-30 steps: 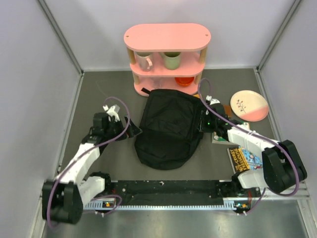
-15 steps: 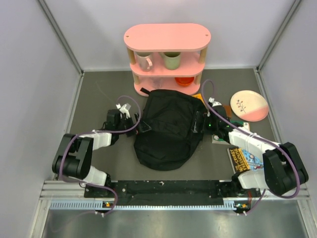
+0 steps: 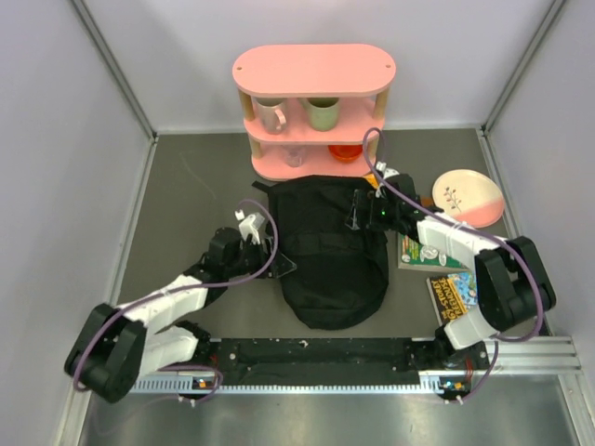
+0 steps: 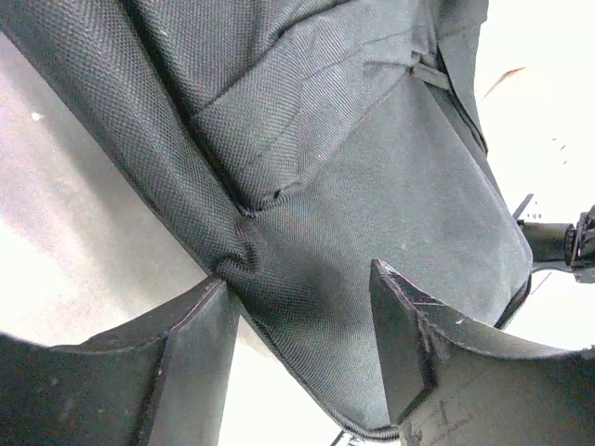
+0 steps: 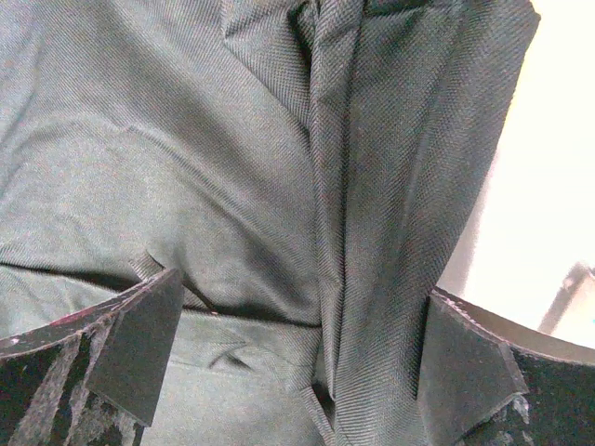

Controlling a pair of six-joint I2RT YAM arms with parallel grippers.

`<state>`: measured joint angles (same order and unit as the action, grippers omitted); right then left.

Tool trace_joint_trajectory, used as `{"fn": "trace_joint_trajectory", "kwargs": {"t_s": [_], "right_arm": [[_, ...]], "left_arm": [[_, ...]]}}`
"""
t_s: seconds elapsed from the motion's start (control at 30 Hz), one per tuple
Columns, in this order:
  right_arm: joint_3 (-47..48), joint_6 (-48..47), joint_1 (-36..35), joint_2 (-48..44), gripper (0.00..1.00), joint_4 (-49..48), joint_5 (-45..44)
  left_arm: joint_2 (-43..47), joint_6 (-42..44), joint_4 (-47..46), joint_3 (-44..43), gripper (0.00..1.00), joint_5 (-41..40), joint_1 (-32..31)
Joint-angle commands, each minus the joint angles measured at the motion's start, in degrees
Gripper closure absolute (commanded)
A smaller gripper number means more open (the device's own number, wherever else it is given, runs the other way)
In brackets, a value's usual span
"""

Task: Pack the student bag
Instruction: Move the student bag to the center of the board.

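Floppy black bag [image 3: 330,251] is flanked by left gripper [image 4: 297,279] and right gripper [image 5: 303,283].
Its wrinkled woven fabric is straddled by both pairs of jaws, spread apart; mugs [image 3: 271,114] are kept in the shelf [image 3: 313,70].

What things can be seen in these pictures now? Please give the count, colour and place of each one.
student bag: 1, black, middle of the table, in front of the shelf
shelf: 1, pink, far side of the table
white mug: 1, white, middle tier of the shelf, left
green mug: 1, pale green, middle tier, right
bowl: 1, orange-red, lowest tier, right
plate: 1, pink and white, right of the shelf
green book: 1, green, right of the bag
yellow-blue book: 1, nearer than the green one
table: 1, grey
left gripper: 1, black, open, bag's left side
right gripper: 1, black, open, bag's far right corner
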<state>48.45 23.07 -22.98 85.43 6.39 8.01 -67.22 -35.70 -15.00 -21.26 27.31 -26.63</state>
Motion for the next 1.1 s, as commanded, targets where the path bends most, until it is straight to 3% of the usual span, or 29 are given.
{"fn": "trace_joint_trajectory", "kwargs": {"t_s": [0.0,0.13,0.27,0.37,0.57,0.7,0.77,0.9,1.07], "right_arm": [[5.6,-1.4,0.1,3.2,0.07,-4.0,5.3],[6.2,-0.2,0.7,4.0,0.07,-3.7,5.0],[4.6,-0.5,1.2,3.5,0.07,-3.5,4.2],[3.3,-0.5,1.9,3.3,0.13,-3.2,4.7],[-0.5,0.2,2.5,2.0,0.29,-3.8,5.0],[-1.9,0.5,2.5,2.0,0.32,-4.5,5.8],[-2.2,0.6,2.5,2.5,0.24,-4.6,5.8],[-1.9,1.2,2.6,5.2,0.19,-5.3,6.8],[-0.5,2.6,2.6,8.5,0.17,-6.0,8.5]], "left_arm": [[8.8,0.2,5.8,2.3,0.39,-7.3,-1.2],[12.2,0.7,10.0,2.4,0.38,-14.1,-1.2],[9.1,1.0,9.9,0.7,0.23,-14.6,-1.2],[4.2,2.2,10.5,-1.9,0.18,-15.1,-1.2],[-2.7,3.4,9.8,-7.9,0.22,-11.9,-1.2],[-2.3,3.1,8.1,-8.9,0.37,-9.9,-1.2],[-1.3,2.8,7.1,-9.4,0.49,-6.3,-1.2],[3.8,1.3,6.7,-12.0,0.49,-0.7,-1.2],[8.2,0.3,8.6,-15.0,0.38,3.0,-1.4]]}}
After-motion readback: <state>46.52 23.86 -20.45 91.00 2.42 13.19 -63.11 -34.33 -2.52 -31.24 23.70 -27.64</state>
